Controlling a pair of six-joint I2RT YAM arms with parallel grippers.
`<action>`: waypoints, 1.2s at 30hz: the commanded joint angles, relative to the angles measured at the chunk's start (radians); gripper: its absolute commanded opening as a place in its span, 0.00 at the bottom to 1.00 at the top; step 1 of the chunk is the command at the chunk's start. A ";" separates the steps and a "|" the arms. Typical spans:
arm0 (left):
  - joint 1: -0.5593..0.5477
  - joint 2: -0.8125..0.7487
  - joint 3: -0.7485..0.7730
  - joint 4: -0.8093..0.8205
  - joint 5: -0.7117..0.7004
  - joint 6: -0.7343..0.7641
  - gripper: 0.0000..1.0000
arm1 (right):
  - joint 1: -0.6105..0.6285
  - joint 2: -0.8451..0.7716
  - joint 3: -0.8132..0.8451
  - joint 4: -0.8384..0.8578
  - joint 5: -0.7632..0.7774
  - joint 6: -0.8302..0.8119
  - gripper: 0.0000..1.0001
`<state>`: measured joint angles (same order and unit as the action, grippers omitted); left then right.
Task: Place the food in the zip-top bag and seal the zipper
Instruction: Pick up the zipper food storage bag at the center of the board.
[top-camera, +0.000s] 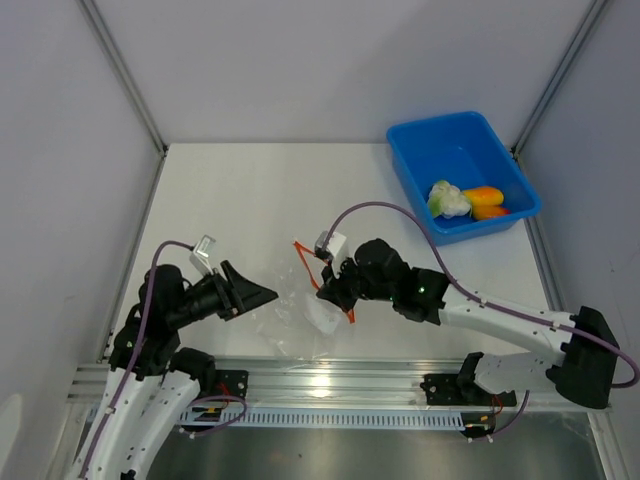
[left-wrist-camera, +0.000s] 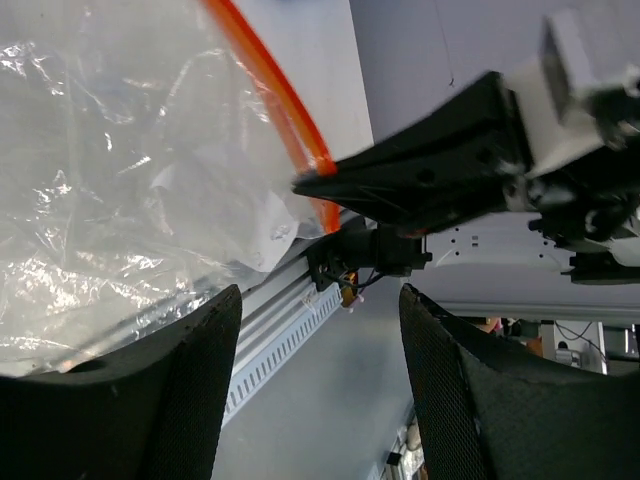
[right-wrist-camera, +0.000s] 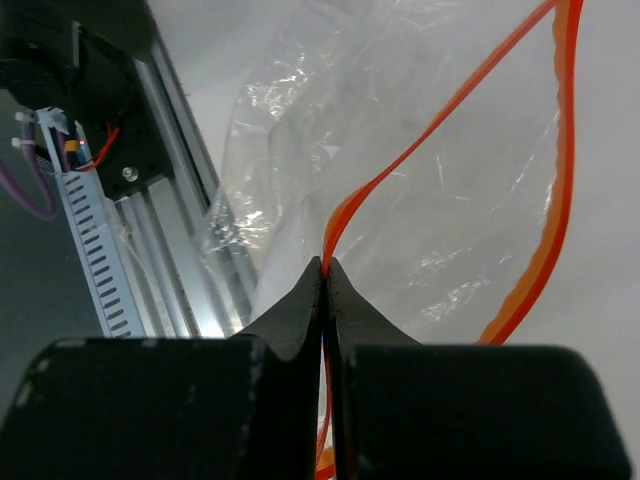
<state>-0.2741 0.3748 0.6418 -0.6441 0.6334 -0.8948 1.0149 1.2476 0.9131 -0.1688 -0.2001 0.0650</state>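
The clear zip-top bag (top-camera: 300, 315) hangs from my right gripper near the table's front edge, its mouth open. Its orange-red zipper (top-camera: 310, 262) shows in the right wrist view (right-wrist-camera: 440, 125) and the left wrist view (left-wrist-camera: 275, 85). My right gripper (top-camera: 328, 290) is shut on one zipper strip (right-wrist-camera: 326, 270) and holds the mouth apart. My left gripper (top-camera: 262, 293) is open and empty, just left of the bag (left-wrist-camera: 110, 190). The food lies in the blue bin: a white-and-green lump (top-camera: 447, 199), a yellow-orange piece (top-camera: 483, 195) and a red-orange piece (top-camera: 490, 211).
The blue bin (top-camera: 430, 145) stands at the back right of the table. An aluminium rail (top-camera: 330, 380) runs along the front edge under the bag. Grey walls close in the table on the left, back and right.
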 joint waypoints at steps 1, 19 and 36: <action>-0.057 0.033 0.048 0.021 -0.003 -0.044 0.66 | 0.071 -0.088 0.001 -0.001 0.166 -0.050 0.00; -0.289 0.164 0.096 -0.008 -0.221 -0.185 0.73 | 0.367 0.087 0.148 -0.058 0.442 -0.059 0.00; -0.312 0.199 -0.013 0.044 -0.219 -0.181 0.66 | 0.536 0.102 0.199 -0.026 0.643 -0.060 0.00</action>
<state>-0.5755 0.5556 0.6449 -0.6506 0.4122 -1.0660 1.5219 1.3605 1.0607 -0.2337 0.3798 0.0166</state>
